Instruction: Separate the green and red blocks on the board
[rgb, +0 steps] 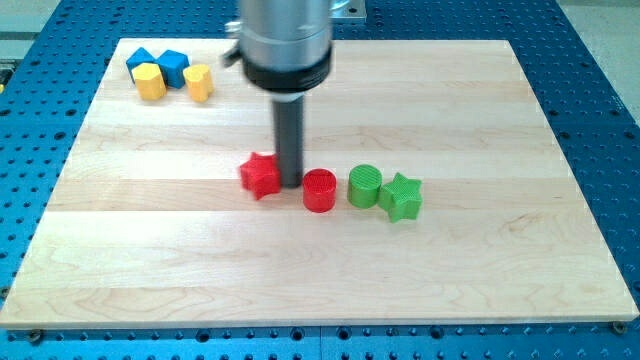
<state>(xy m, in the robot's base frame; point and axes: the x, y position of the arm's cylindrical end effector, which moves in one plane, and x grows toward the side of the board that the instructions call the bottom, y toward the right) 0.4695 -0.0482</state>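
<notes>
My tip (291, 184) rests on the board between a red star block (260, 176) on its left and a red cylinder (319, 190) on its right, close to both. A green cylinder (365, 186) stands just right of the red cylinder with a small gap. A green star block (402, 197) touches the green cylinder on its right. The four blocks form a row across the middle of the wooden board (480, 270).
At the view's top left corner of the board sit two blue blocks (141, 59) (173, 66) and two yellow blocks (150, 82) (199, 82), bunched together. The board lies on a blue perforated table (600, 60).
</notes>
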